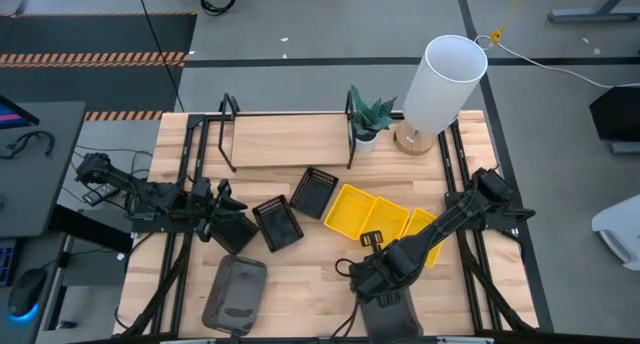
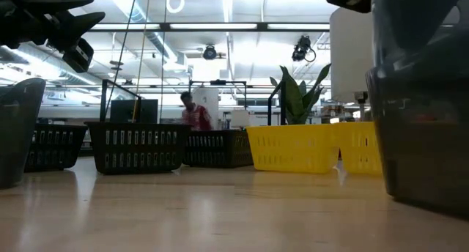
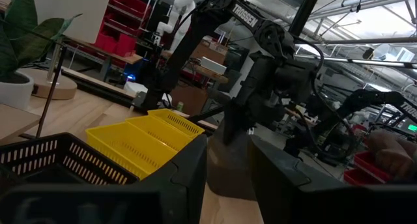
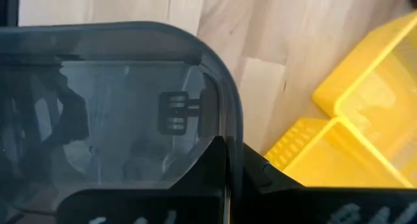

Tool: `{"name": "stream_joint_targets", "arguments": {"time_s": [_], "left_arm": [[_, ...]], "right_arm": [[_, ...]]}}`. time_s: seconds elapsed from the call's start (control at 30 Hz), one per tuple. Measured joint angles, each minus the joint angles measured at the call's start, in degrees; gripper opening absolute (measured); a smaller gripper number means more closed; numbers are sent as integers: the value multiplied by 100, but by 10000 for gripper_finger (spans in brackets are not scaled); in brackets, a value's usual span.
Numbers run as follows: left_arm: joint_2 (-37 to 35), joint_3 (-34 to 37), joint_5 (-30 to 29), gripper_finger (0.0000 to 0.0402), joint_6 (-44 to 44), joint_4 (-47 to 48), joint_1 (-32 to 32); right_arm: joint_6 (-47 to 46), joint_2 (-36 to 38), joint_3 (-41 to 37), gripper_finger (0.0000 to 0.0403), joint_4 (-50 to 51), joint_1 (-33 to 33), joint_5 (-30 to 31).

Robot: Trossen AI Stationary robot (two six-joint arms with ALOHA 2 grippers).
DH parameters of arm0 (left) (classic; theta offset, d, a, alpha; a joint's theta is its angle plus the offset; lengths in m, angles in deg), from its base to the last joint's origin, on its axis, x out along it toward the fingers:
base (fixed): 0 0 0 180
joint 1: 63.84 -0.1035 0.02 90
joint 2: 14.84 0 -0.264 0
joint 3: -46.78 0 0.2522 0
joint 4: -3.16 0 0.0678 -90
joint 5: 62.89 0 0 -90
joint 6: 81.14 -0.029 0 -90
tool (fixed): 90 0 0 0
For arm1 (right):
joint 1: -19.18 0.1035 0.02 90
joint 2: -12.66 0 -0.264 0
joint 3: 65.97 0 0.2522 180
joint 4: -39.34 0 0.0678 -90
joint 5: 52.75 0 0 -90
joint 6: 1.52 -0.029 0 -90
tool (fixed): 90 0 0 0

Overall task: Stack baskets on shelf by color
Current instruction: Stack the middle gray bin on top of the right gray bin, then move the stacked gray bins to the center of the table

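Pale wooden worktop (image 1: 310,274) carries scattered baskets, while the shelf (image 1: 290,139) at its far side holds none. At the near edge the right pincer (image 1: 385,289) has closed on the rim of a dark grey basket (image 4: 111,113). Next that pincer will likely open again. The left pincer (image 1: 215,219) waits half-open by the black baskets (image 1: 295,209), empty.
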Motion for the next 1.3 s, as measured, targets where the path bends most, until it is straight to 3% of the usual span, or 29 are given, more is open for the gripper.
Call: {"name": "stream_joint_targets", "arguments": {"time_s": [0.3, 0.8, 1.0, 1.3], "left_arm": [[-2, 1, 0, 117, 0, 0, 0], [-1, -1, 0, 117, 0, 0, 0], [-1, -1, 0, 117, 1, 2, 0], [-1, 0, 0, 117, -1, -2, 0]], "right_arm": [[386, 0, 0, 22, -190, -45, -38], [433, 46, 204, 141, 208, -312, -586], [291, 76, 387, 148, -138, 158, -535], [-769, 10, 390, 148, -1121, 1095, -511]]}}
